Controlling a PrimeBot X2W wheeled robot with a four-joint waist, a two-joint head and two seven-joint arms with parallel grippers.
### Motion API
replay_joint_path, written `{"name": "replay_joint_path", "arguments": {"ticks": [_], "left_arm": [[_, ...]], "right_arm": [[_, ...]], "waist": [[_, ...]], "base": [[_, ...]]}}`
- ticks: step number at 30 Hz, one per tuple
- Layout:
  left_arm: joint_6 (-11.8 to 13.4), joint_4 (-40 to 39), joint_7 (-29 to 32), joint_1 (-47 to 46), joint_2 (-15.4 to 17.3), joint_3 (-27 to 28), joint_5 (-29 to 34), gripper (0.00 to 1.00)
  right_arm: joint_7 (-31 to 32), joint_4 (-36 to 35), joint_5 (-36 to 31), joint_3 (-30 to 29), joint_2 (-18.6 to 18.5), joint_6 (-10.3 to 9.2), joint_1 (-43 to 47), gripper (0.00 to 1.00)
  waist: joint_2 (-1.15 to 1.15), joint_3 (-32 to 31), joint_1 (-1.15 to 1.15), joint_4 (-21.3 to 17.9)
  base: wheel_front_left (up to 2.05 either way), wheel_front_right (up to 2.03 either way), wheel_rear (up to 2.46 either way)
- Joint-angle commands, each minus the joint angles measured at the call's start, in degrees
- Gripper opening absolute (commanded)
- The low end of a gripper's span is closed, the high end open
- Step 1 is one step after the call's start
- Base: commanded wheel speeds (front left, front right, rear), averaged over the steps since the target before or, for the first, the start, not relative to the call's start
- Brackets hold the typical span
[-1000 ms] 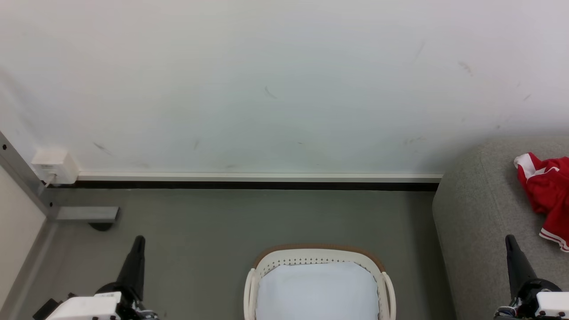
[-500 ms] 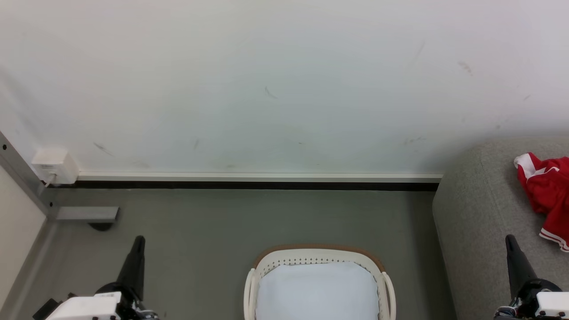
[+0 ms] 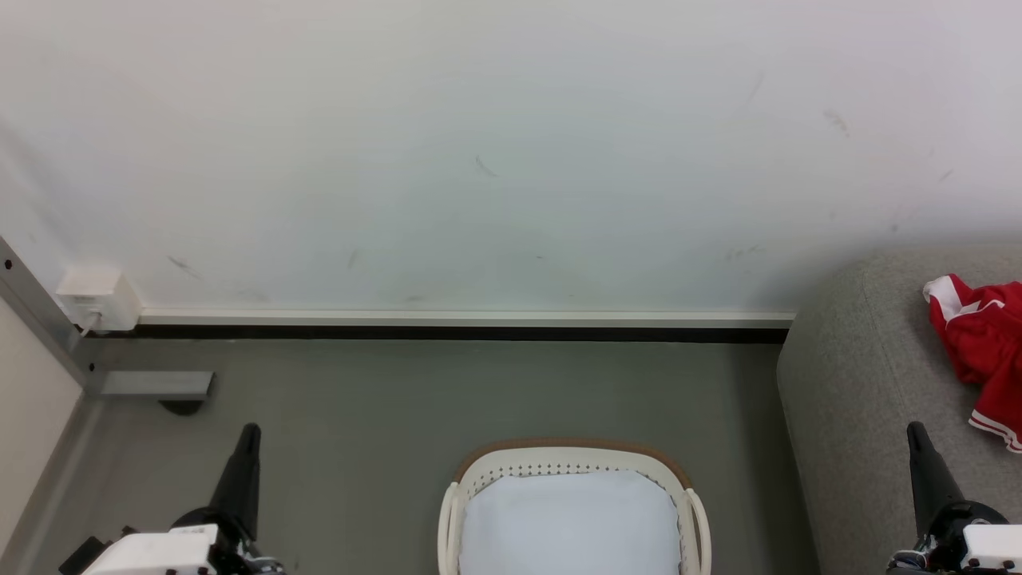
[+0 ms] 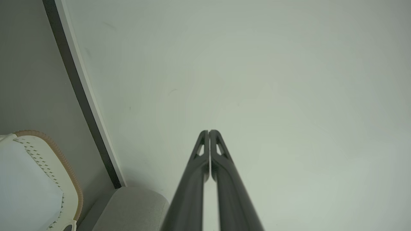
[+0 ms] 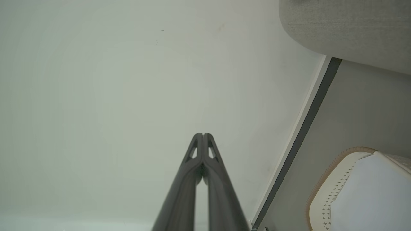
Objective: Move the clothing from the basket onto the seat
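Note:
The cream-white basket [image 3: 572,459] with a brown rim stands on the floor at the bottom centre; its white lining shows and no garment is seen inside. A red garment with white stripes [image 3: 984,351] lies on the light grey seat [image 3: 854,383] at the right. My left gripper [image 3: 249,433] is shut at the lower left, left of the basket, holding nothing. My right gripper [image 3: 914,431] is shut at the lower right, in front of the seat's edge, holding nothing. In the left wrist view the fingertips of the left gripper [image 4: 209,132] touch, with the basket [image 4: 65,166] at the left. The right gripper [image 5: 203,135] points at the wall, beside the basket [image 5: 324,189] and the seat [image 5: 350,29].
A white wall [image 3: 479,160] with a white and black baseboard [image 3: 463,326] runs behind. A white socket box [image 3: 97,297] and a grey metal bracket [image 3: 152,385] sit at the left corner. Grey floor [image 3: 399,399] lies between the basket and wall.

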Motion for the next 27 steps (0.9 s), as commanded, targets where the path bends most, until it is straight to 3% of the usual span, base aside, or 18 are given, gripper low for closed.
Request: {"name": "replay_joint_path", "arguments": {"ticks": [1,27], "left_arm": [[-0.1,-0.2,0.3,-0.4,0.4,0.1,-0.8,0.0],[-0.1,-0.2,0.3,-0.4,0.4,0.1,-0.8,0.0]], "right_arm": [[0.2,-0.2,-0.2,-0.3,-0.1,-0.12,-0.7,0.0],[0.3,-0.2,-0.3,-0.4,0.0,-0.12,-0.7,0.0]], "waist": [[0.0,0.0,0.0,0.0],[0.0,0.0,0.0,0.0]], "base": [[0.0,0.0,0.0],[0.0,0.0,0.0]]}}
